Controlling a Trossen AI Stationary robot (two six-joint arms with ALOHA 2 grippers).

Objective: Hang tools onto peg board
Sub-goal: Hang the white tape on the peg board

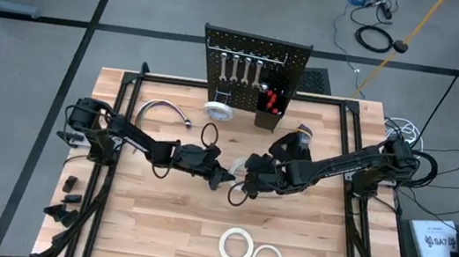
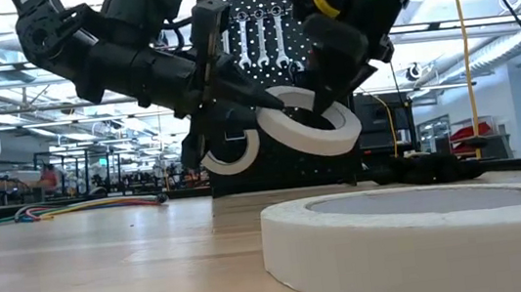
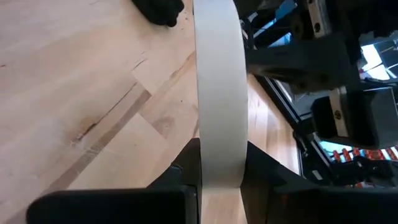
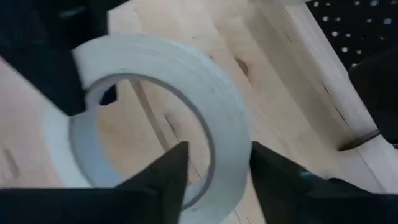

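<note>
Tape roll (image 2: 312, 120), white, is held up off the table (image 1: 154, 225) in front of the peg board (image 1: 253, 69), between the two grippers that meet there. Left gripper (image 3: 214, 177) has its fingers closed on the roll's band, one on each side (plain in the left wrist view). Right gripper (image 4: 214, 165) straddles the roll's wall with fingers parted, one inside the ring and one outside; whether they press on it I cannot tell. On the peg board: a row of wrenches (image 1: 242, 66) on hooks, another tape roll (image 1: 218, 108) hung low, red-handled tools in a black bin (image 1: 269, 107). Two more tape rolls (image 1: 251, 252) lie flat on the table, well in front of the peg board. Curved bundle of coloured cables lies to the left of it.
</note>
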